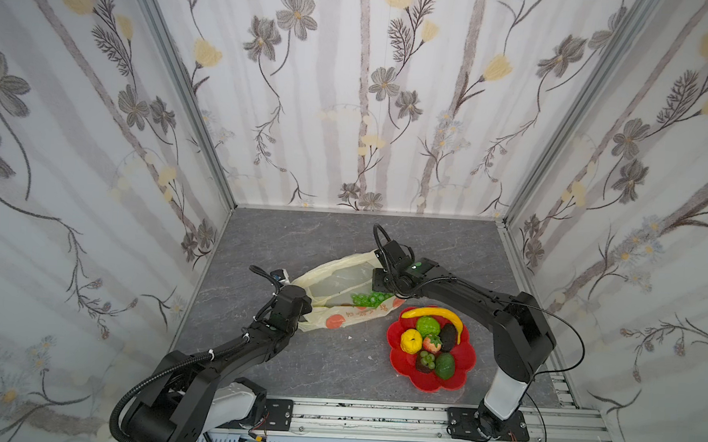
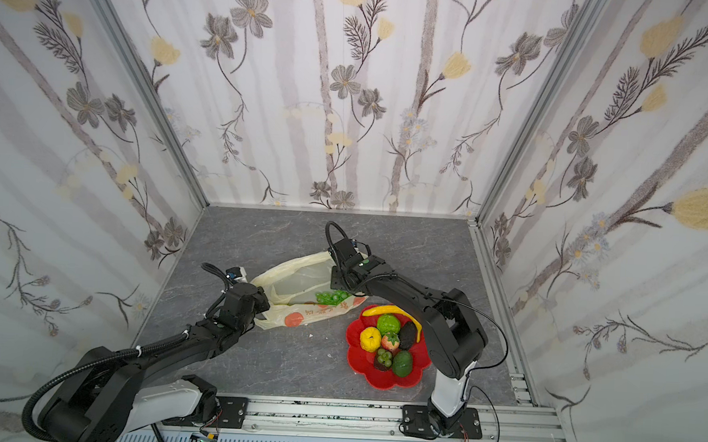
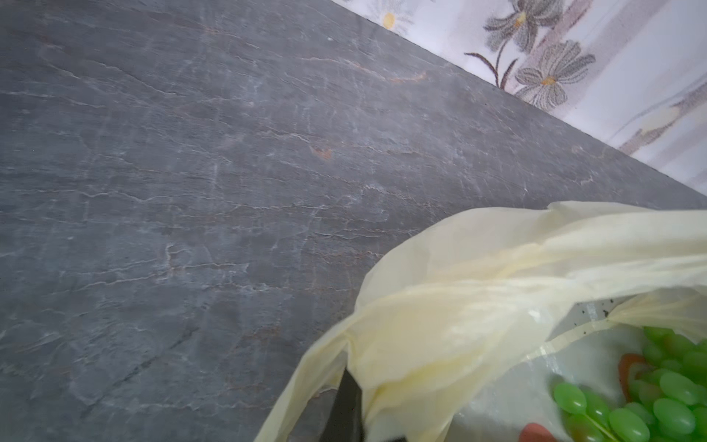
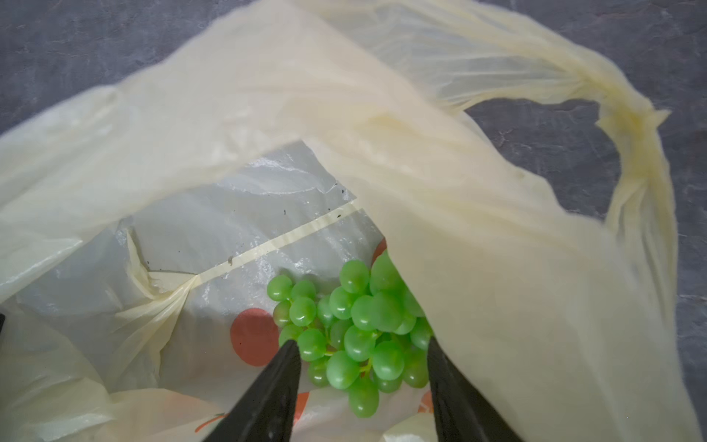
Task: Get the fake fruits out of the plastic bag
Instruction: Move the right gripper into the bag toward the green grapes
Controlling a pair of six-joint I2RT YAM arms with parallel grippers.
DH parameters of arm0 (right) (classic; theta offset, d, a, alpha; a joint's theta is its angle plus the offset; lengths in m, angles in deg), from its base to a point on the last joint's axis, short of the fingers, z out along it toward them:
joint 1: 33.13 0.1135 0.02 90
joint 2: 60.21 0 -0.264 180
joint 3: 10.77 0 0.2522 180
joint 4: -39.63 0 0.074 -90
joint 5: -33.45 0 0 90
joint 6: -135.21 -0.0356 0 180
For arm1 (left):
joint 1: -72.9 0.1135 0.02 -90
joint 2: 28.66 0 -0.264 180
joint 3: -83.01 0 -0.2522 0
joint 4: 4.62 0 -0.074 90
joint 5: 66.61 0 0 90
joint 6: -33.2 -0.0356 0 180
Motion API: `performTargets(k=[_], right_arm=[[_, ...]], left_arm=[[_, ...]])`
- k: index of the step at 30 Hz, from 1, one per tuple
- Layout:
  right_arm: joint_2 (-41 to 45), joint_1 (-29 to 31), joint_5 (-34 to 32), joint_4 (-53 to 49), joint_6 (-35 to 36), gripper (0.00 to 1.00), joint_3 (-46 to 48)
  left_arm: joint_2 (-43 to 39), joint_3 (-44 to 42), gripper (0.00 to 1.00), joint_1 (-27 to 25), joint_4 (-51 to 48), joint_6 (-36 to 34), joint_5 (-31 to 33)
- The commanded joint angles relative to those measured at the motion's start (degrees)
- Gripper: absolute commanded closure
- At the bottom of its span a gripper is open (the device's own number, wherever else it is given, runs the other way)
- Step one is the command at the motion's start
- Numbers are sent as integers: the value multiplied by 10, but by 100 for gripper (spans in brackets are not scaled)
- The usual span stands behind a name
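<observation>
Grey slate top [image 1: 286, 364] | plastic bag [image 4: 478, 229] pale-yel, crinkly | grape bunch [image 4: 355, 329] inside

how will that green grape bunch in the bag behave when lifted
The grape bunch probably flexes and dangles: many beads on thin stems. Glossy round grapes may slip between the fingers. The thin plastic bag draped over it could snag.

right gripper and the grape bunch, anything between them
Nothing: in the right wrist view the open right gripper straddles the grape bunch inside the plastic bag, no film between.
</observation>
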Motion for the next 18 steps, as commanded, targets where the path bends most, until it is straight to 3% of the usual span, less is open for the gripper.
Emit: performTargets(k=[1,7,11,18], right_arm=[[-16,1,44,49,6,45,-14],[-35,-1,44,52,-1,43,-11],[-21,-17,31,58,-20,39,26],[0,-47,51,102,-29,27,78]], left_arm=[[-33,-13,100,6,-19,28,37],[-30,-11,100,-22,49,-23,-48],[18,22,100,-74,61,-62,-64],[48,33,100,-87,66,-69,-70]])
